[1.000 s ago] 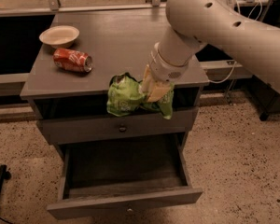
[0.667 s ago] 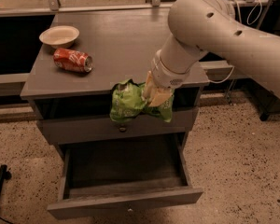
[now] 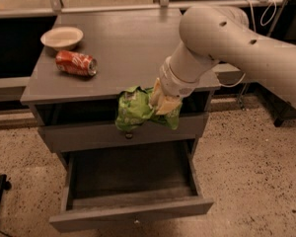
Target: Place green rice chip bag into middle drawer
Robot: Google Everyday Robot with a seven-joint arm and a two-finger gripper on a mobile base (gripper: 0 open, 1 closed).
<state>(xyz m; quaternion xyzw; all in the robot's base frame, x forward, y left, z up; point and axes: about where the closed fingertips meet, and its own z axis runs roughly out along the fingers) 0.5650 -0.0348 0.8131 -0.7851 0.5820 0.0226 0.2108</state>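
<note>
The gripper, clamped on the right half of the green rice chip bag, holds it in the air above the open middle drawer, apparently ready for lowering inside, with the bag's long axis lying sideways, parallel to the drawer's front.

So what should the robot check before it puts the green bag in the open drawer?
1. Gripper holds the green rice chip bag: ok.
2. Middle drawer pulled open: ok.
3. Bag over the open drawer: ok, it seems; it hangs before the upper drawer.
4. Bag low enough to let go: not ok, it hangs high.
5. Grip firm: cannot tell.
6. Red soda can out of the way: ok, on the tabletop.
</note>
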